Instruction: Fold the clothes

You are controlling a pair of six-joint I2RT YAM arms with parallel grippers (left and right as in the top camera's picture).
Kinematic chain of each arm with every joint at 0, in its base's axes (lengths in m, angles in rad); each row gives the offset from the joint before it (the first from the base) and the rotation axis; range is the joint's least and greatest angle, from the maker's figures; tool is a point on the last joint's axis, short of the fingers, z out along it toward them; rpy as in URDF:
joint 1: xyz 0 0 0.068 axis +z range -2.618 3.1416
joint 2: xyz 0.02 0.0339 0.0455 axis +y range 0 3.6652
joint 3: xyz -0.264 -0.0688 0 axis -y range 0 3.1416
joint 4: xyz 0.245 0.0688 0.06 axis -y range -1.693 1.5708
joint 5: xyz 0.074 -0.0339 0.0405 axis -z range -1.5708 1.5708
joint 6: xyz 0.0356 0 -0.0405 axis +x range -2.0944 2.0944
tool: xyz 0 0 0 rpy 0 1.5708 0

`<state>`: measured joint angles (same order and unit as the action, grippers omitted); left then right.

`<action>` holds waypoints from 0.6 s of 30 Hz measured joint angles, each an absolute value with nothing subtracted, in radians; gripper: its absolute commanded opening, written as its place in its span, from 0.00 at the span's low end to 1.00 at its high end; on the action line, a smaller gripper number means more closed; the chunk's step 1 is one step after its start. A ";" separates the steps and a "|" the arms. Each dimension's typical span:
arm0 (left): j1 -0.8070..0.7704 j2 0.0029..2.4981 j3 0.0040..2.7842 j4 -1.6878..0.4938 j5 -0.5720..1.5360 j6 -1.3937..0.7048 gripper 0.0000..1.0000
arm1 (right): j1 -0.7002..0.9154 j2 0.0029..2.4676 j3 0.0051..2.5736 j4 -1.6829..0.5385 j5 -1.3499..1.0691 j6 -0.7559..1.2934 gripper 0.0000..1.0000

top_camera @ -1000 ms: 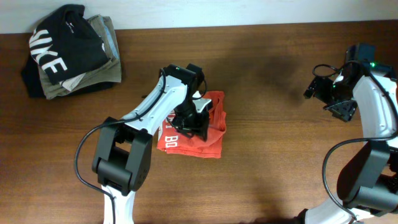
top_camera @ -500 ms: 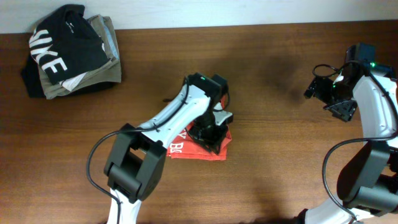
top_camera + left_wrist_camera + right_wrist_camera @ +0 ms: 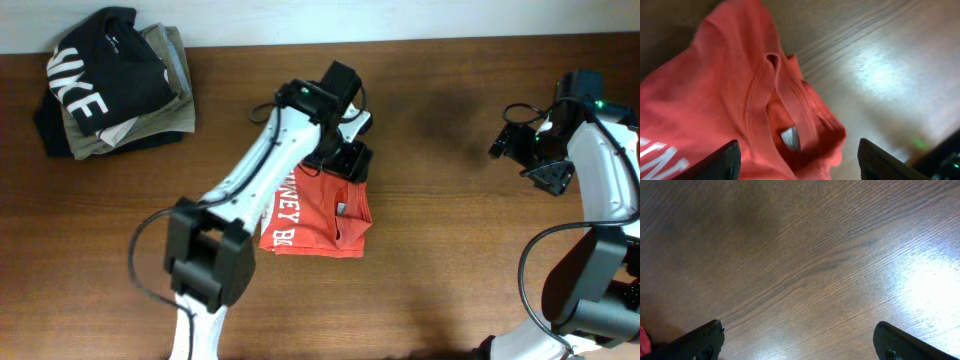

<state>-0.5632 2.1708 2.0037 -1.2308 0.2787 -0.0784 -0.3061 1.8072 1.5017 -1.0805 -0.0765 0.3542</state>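
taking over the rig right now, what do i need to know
Left gripper: open, empty, over the far edge of the red shirt.
Right gripper: open, empty, above bare table on the right.
Shirt: mid-table in a small bundle, lettering and neck label facing up, collar end bunched.
Done: mostly folded, it seems.
Left: flatten the collar end.

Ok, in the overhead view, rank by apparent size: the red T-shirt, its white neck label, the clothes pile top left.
Largest: clothes pile.
Next: red T-shirt, though the left arm covers part of it.
Smallest by far: white neck label.
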 measured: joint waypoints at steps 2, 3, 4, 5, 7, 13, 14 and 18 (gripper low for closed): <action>-0.570 2.249 2.004 -1.232 0.281 -0.084 0.72 | -0.306 1.807 1.502 -1.081 -0.076 0.354 0.99; -0.572 2.288 2.004 -1.232 0.288 -0.087 0.72 | -0.306 1.807 1.502 -1.080 -0.076 0.354 0.99; -0.576 2.318 2.004 -1.234 0.297 -0.091 0.71 | -0.306 1.807 1.502 -1.081 -0.076 0.355 0.99; -0.577 2.340 2.004 -1.243 0.307 -0.097 0.70 | -0.306 1.807 1.502 -1.080 -0.076 0.354 0.99; -0.580 2.351 2.004 -1.264 0.312 -0.102 0.66 | -0.306 1.807 1.502 -1.080 -0.076 0.355 0.99; -0.614 2.351 2.006 -1.267 0.347 -0.109 0.45 | -0.306 1.807 1.502 -1.080 -0.076 0.354 0.99; -0.621 2.351 2.009 -1.268 0.351 -0.113 0.41 | -0.306 1.807 1.502 -1.080 -0.076 0.355 0.98; -0.638 2.351 2.041 -1.271 0.364 -0.117 0.04 | -0.306 1.807 1.502 -1.080 -0.076 0.354 0.99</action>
<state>-0.6376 2.3508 2.0415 -1.2713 0.3637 -0.1165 -0.3061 1.8072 1.5017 -1.0801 -0.0765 0.3542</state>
